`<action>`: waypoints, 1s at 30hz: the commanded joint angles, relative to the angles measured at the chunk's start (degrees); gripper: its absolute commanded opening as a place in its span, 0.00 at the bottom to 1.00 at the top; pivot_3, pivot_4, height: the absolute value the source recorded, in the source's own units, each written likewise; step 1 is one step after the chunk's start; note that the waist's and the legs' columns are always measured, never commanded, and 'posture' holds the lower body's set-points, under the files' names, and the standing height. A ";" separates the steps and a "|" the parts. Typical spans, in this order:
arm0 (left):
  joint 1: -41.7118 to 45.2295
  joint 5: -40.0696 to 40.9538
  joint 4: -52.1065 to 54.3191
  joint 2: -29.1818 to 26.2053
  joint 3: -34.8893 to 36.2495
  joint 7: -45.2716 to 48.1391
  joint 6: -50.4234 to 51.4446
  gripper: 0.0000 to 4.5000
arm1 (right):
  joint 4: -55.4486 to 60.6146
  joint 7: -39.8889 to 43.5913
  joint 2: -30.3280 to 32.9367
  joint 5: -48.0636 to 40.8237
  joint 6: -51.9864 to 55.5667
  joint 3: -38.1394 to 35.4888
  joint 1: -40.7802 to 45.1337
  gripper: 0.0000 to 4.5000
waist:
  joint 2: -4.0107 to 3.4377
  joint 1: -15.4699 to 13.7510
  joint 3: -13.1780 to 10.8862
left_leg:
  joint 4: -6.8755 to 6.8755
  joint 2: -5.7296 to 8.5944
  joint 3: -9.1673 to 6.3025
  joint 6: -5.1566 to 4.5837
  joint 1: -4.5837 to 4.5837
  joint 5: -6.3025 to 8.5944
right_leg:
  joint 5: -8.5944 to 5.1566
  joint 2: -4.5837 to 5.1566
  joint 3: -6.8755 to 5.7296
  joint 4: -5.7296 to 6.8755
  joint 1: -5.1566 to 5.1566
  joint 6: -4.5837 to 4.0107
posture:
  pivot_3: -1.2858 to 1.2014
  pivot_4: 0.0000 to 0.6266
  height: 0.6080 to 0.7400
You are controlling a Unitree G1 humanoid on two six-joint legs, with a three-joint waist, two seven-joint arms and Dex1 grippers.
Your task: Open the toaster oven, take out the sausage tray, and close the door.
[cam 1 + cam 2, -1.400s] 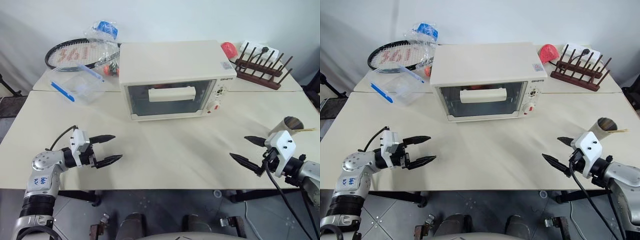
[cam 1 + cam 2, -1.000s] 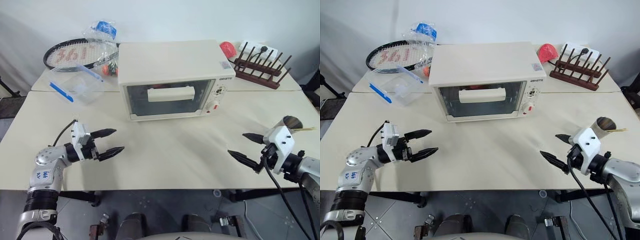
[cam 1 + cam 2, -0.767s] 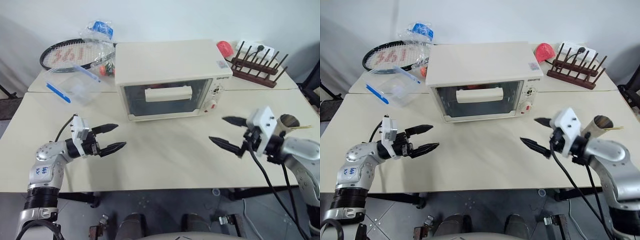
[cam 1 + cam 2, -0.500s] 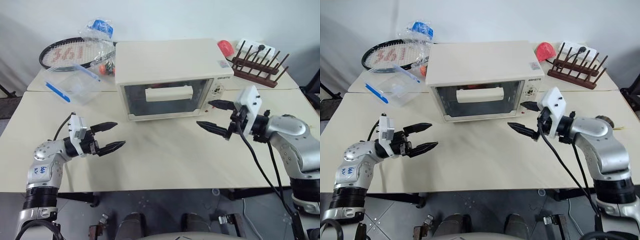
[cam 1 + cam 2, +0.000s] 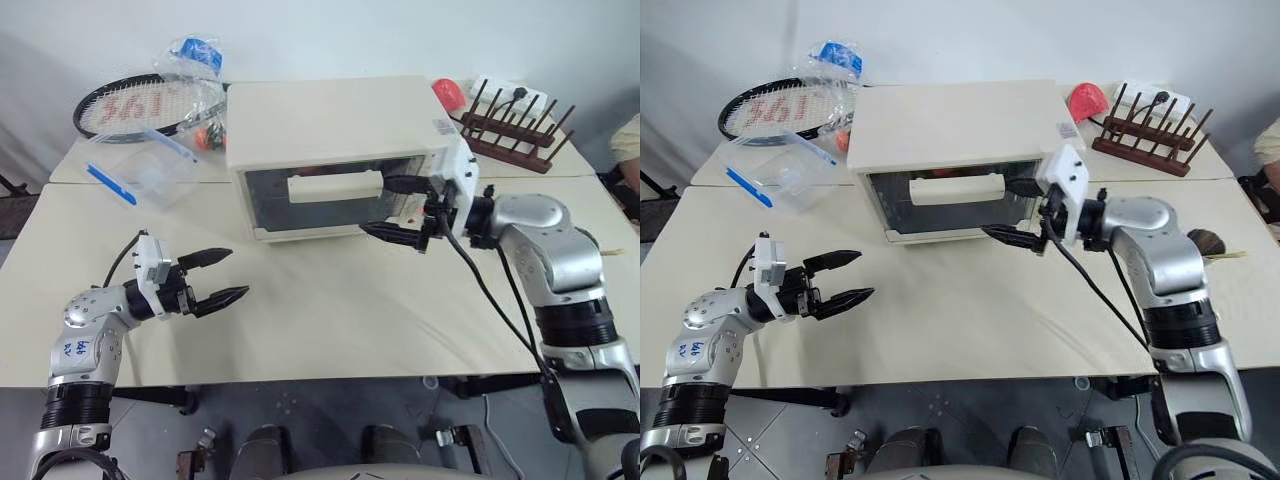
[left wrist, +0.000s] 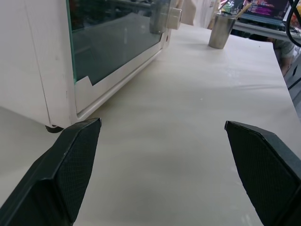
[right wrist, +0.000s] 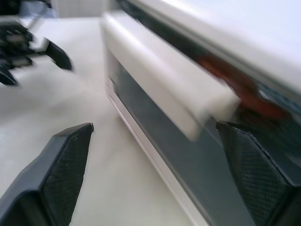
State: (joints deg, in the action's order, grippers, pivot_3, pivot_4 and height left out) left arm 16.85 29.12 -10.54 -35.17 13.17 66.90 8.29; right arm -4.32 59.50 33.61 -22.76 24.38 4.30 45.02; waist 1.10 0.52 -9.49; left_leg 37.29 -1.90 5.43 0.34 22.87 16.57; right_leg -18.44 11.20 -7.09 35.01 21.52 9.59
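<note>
Fingers spread wide, the right gripper [image 5: 400, 208] hangs just in front of the toaster oven [image 5: 340, 150] at centre frame, holding nothing. One black finger sits level with the right end of the cream bar handle [image 5: 335, 186], the other lower down near the bottom edge of the door [image 5: 325, 195]; whether either tip touches the glass cannot be told. In the right wrist view the handle [image 7: 164, 75] runs across between the two fingers [image 7: 56, 174], and something red-orange shows dimly behind the glass (most likely the sausages, though the tray itself cannot be made out). The door is shut, flat against the oven front.

Over at lower left of the frame, the left gripper [image 5: 212, 277] is also wide open and empty, its fingers pointing toward the middle of the desk [image 5: 330, 320] and well apart from the oven. The left wrist view looks along those fingers [image 6: 70, 174] past bare desk to the oven's lower corner [image 6: 70, 61] and a metal cup [image 6: 219, 30] further off.

Beyond the oven, toward upper left of the frame, lie a clear plastic box [image 5: 140, 170] with blue clips, a racket [image 5: 150, 103] and a crumpled bag with a blue lid [image 5: 195, 55]. At upper right stand a dark wooden peg rack [image 5: 510, 125], a white power strip [image 5: 520, 95] and a small red thing [image 5: 447, 90].
</note>
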 commanded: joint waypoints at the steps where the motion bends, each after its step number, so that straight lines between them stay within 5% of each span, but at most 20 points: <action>1: -0.29 1.76 2.85 -0.70 1.73 -0.53 0.29 1.00 | 1.52 1.14 -0.91 -0.60 -1.64 -0.50 2.63 0.98 | -0.03 0.20 -0.02 | -0.01 0.00 0.00 0.00 0.02 0.00 | 0.00 0.00 0.00 0.00 0.02 0.00 | 0.52 0.24 1.00; 10: 1.57 4.93 4.41 -1.27 4.36 -4.54 6.94 1.00 | 11.99 4.82 2.15 -2.67 3.39 -0.29 -2.27 0.98 | -0.08 1.23 -0.07 | -0.10 -0.01 -0.10 0.01 0.08 0.00 | 0.00 0.00 -0.22 -0.02 0.07 0.00 | 0.52 0.24 1.00; 14: 5.41 8.31 3.36 -5.23 5.20 -6.85 19.21 1.00 | 15.78 4.92 3.41 -2.63 4.18 0.03 -6.59 0.98 | -0.03 1.21 -0.10 | -0.06 -0.02 -0.13 0.02 0.09 -0.01 | 0.00 0.01 -0.26 0.01 0.06 0.00 | 0.52 0.24 1.00; 19: 6.45 12.01 2.84 -6.42 9.11 -5.10 19.91 0.74 | 17.52 4.07 3.21 -2.62 4.67 -0.04 -8.49 1.00 | -0.05 1.37 -0.10 | -0.09 -0.03 -0.09 0.03 0.05 -0.01 | 0.00 0.01 -0.23 0.01 0.06 0.00 | 0.52 0.24 1.00; 30: 10.55 15.74 0.42 -8.69 9.25 1.56 24.37 0.01 | 18.78 3.54 2.82 -2.40 4.34 0.54 -9.75 1.00 | -0.04 1.28 -0.10 | -0.06 -0.03 -0.09 0.03 0.06 -0.01 | 0.00 0.00 -0.24 0.02 0.06 0.00 | 0.52 0.24 1.00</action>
State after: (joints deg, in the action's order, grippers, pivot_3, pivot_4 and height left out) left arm 26.16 43.64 -10.06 -43.98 22.31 67.93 33.15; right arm 11.34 61.96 36.74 -23.55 28.90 3.89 35.41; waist 1.05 1.80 -9.60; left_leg 37.23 -1.93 5.34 0.37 22.92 16.56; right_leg -18.44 11.20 -7.33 35.03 21.58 9.59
